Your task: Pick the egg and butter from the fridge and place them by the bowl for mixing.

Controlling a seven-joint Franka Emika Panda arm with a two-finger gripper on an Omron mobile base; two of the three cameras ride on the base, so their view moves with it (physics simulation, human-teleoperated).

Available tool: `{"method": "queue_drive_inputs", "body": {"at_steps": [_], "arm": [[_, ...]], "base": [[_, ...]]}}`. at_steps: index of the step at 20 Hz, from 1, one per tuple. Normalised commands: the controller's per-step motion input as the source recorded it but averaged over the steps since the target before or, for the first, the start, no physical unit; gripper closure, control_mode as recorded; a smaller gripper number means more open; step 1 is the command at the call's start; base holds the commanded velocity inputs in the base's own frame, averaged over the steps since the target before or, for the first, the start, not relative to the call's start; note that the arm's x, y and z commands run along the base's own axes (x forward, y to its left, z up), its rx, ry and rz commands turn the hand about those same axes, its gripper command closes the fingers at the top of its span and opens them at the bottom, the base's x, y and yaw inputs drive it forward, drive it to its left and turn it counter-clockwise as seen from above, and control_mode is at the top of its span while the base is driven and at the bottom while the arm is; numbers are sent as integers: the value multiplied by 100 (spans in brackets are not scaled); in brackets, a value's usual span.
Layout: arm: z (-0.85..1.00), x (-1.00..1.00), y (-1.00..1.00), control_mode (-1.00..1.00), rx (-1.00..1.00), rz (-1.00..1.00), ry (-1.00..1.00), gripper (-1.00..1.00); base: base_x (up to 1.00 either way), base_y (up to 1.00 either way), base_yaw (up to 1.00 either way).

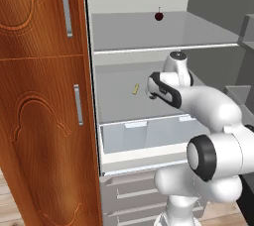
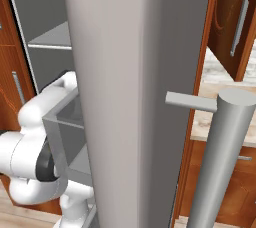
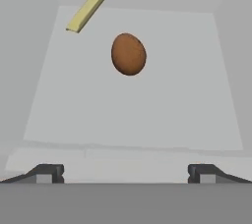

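Observation:
The fridge (image 1: 149, 46) stands open with my hand reaching onto its middle shelf (image 1: 116, 103). In the hand view the brown egg (image 3: 128, 54) lies on that pale shelf straight ahead of my gripper (image 3: 126, 174), a short way off. The gripper is open, its fingertips (image 3: 49, 173) wide apart with nothing between them. The pale-yellow butter (image 3: 89, 8) lies slanted beyond the egg, to its upper left. In the left base view the butter (image 1: 134, 88) sits just left of my hand, which hides the egg. The bowl is out of view.
A dark red stemmed fruit (image 1: 158, 16) sits on the upper shelf. A translucent drawer (image 1: 144, 136) lies under the middle shelf. Carved wooden cabinets (image 1: 44, 96) flank the fridge on the left. The open grey fridge door (image 2: 125, 97) with its bar handle (image 2: 220, 157) blocks the right base view.

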Motion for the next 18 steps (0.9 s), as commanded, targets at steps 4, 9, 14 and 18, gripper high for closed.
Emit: {"method": "queue_drive_inputs", "body": {"at_steps": [4,9,14,18], "arm": [[-4,13,0,-100,0,1,0,-100],[-8,20,2,-100,0,1,-2,-100],[-13,19,6,-100,0,1,-3,-100],[-10,21,0,-100,0,0,0,-100]], "base": [[0,0,0],[0,0,0],[0,0,0],[0,0,0]]}}
